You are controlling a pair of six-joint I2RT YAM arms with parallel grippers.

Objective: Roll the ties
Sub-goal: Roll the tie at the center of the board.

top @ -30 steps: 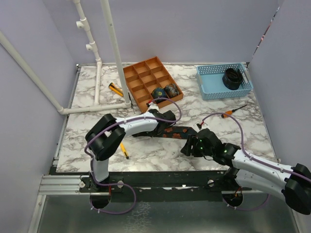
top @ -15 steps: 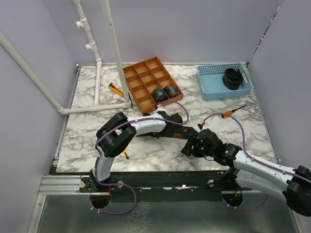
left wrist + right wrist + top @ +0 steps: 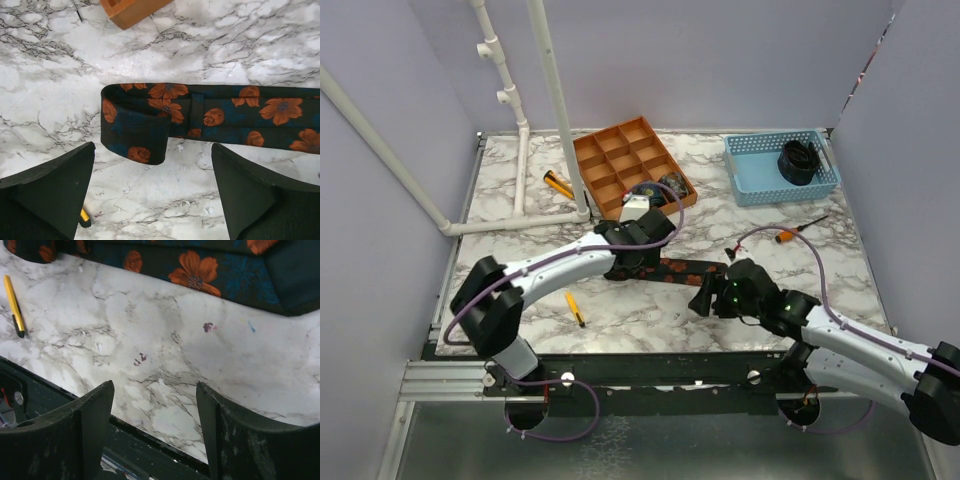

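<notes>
One of the ties (image 3: 692, 270), dark with orange flowers, lies flat as a strip across the middle of the table. Its left end is folded over itself (image 3: 134, 135). My left gripper (image 3: 638, 258) hovers over that end, open wide, with part of the fold and bare marble showing between its fingers (image 3: 55, 185). My right gripper (image 3: 707, 296) stands open near the table's front edge, and the same tie (image 3: 200, 265) lies just beyond its fingertips. A rolled tie (image 3: 672, 185) sits in the orange tray (image 3: 615, 160); a second coil beside it is mostly hidden by my left wrist.
A blue basket (image 3: 755, 170) at the back right holds a black roll (image 3: 798, 160). An orange-handled screwdriver (image 3: 798, 232) lies right of the tie. A yellow pen (image 3: 576, 309) lies front left, a yellow-black tool (image 3: 558, 184) near the white pipes (image 3: 520, 150).
My left gripper has opened and let go of the tie's folded end, and that arm has stretched out. The right gripper has opened a little wider.
</notes>
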